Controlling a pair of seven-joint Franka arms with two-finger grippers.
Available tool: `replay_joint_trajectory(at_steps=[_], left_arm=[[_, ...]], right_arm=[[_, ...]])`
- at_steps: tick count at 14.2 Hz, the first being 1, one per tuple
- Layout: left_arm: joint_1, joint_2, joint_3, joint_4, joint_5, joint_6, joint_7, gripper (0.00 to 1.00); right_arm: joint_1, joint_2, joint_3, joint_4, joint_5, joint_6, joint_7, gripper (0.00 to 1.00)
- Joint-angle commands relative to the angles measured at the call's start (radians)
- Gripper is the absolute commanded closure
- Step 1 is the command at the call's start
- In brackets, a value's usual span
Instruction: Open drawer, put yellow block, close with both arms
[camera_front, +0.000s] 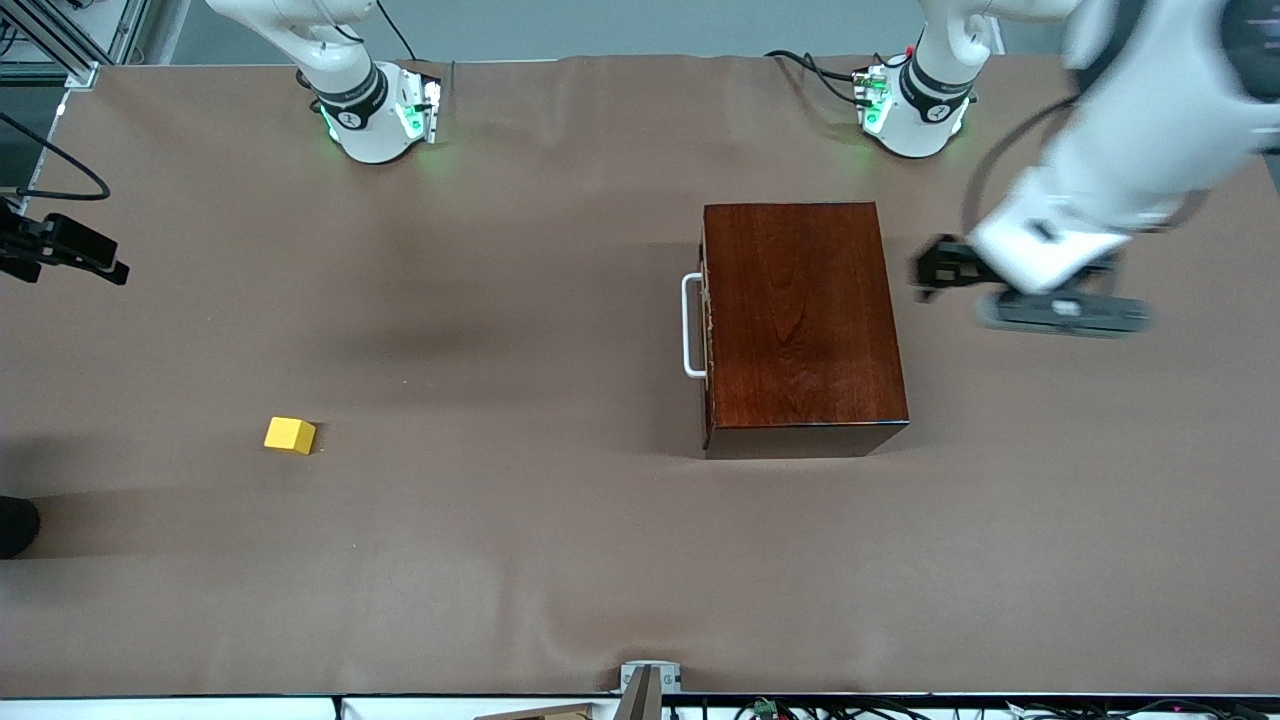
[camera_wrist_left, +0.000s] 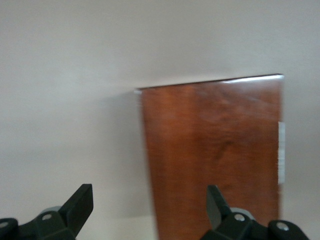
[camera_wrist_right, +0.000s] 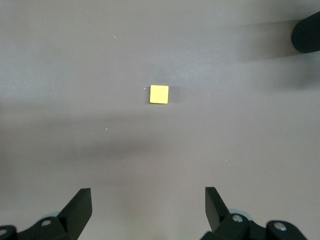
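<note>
Looking down from the front camera, the wooden box (camera_front: 805, 325) sits on the brown table (camera_front: 560, 560) toward the left arm's end, about midway between the table's edge by the robot bases and its camera edge. Its drawer (camera_front: 706, 325) is pushed fully in, and the white handle (camera_front: 691, 325) faces the right arm's end. The yellow block (camera_front: 290, 435) lies well apart from the box, toward the right arm's end and nearer the camera edge. The left gripper (camera_front: 935, 268) hangs in the air over bare table just beside the box's closed back, empty. The right gripper (camera_front: 70, 250) hangs over the table at the right arm's end.

In the left wrist view the left gripper (camera_wrist_left: 150, 210) stands spread wide, nothing between its fingers, with the box's glossy top (camera_wrist_left: 215, 155) below.

In the right wrist view the right gripper (camera_wrist_right: 148, 210) is likewise spread wide and empty, and the block (camera_wrist_right: 159, 94) lies on the cloth below it, untouched.

The block looks light, rigid and square-edged; pinching two flat, parallel faces should hold it, and it seems much narrower than the fingers' span. The box looks heavy and slick; the handle's bar is the place to pull, and the box may slide unless braced.
</note>
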Motion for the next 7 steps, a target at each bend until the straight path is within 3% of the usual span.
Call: replay_joint_trajectory(at_steps=[1,4,7], left_arm=[[-0.095,0.066,-0.023,0.088,0.008,-0.011,-0.149,0.00],[-0.256,0.132,-0.020,0.154,0.011,-0.011,-0.390,0.00],[-0.370,0.204,-0.013,0.187,0.017,-0.010,-0.473,0.00]], right_arm=[[-0.016,0.003,0.012,0.008,-0.006,-0.003,0.001,0.00],[-0.016,0.003,0.012,0.008,-0.006,-0.002,0.001,0.00],[-0.016,0.003,0.013,0.008,-0.006,-0.003,0.001,0.00]])
